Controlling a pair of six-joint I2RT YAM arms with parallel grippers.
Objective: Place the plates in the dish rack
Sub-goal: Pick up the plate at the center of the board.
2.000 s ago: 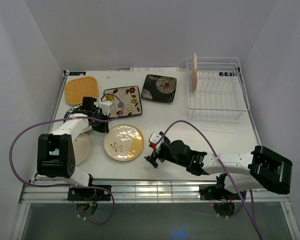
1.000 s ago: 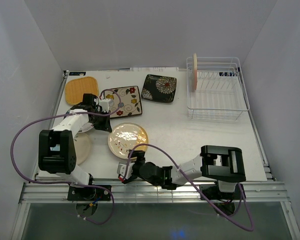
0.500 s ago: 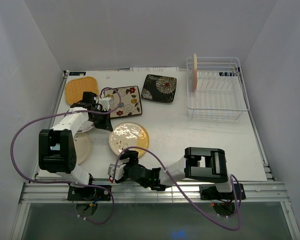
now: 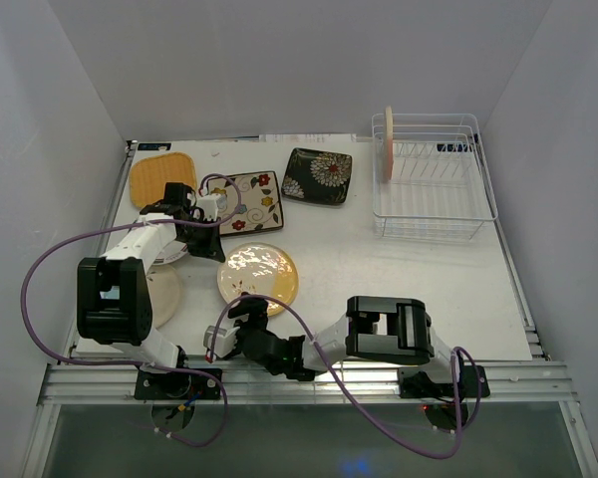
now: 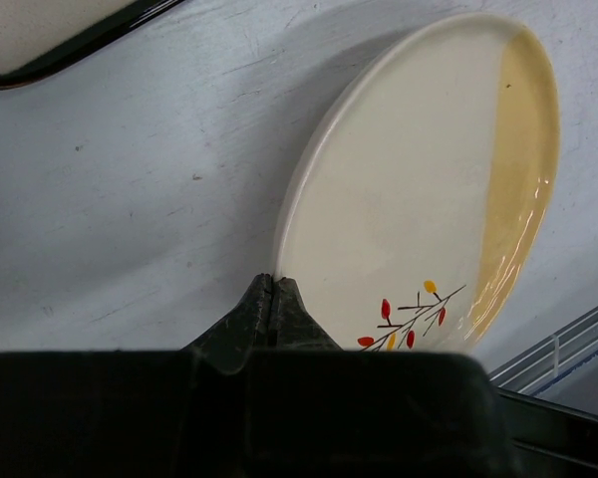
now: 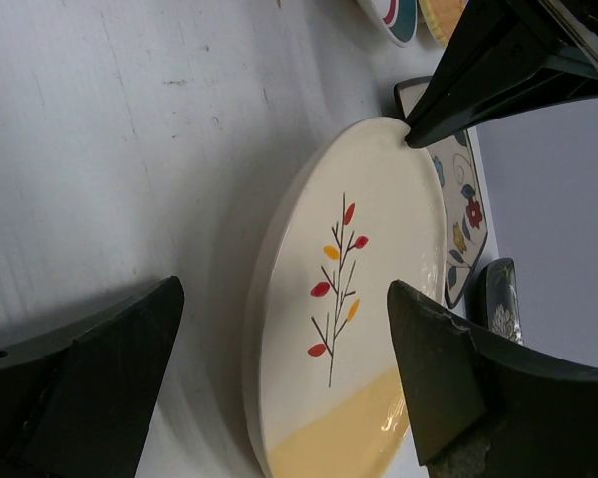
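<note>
One round pink-cream plate [image 4: 389,144] stands in the white wire rack [image 4: 436,213], others lie outside; left gripper [image 5: 274,295] clenched, right gripper [image 6: 281,299] agape

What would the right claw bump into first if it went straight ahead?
Probably the near rim of the round cream-and-yellow plate with the twig drawing. The open right claw points straight at it, and nothing else shows in between, though depth is hard to judge.
</note>
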